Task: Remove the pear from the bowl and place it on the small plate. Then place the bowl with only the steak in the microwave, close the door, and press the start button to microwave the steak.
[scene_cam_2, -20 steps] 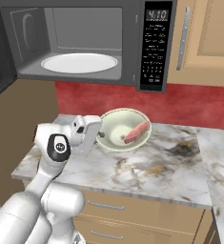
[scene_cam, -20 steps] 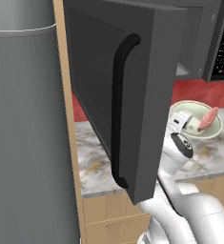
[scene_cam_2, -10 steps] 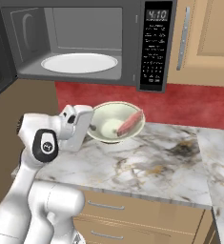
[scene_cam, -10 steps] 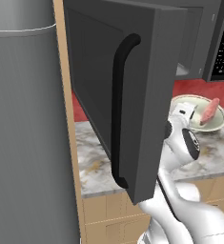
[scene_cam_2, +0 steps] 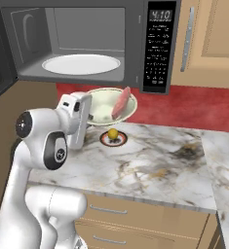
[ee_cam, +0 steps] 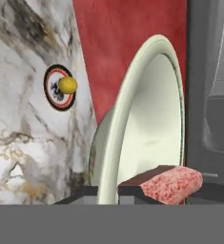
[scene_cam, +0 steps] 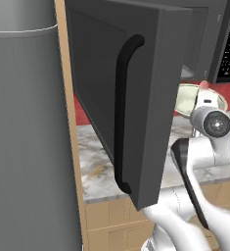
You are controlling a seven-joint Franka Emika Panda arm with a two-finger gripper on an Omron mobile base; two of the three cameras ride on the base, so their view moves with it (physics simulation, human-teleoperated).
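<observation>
Gripper [ee_cam: 108, 193] pinched on the rim of the thin, rigid bowl [scene_cam_2: 106, 103], lifted above the worktop's back edge: keep it level, or your loose steak [scene_cam_2: 121, 103] slides out.

One bowl [scene_cam_2: 105, 104], one pear [scene_cam_2: 113, 133]

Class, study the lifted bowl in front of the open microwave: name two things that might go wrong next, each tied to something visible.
1. The bowl, pinched at its rim by the gripper, is tilted; the steak might slide out.
2. It hangs below the microwave opening; raised carelessly, its rim may strike the oven's lower front edge.
</observation>
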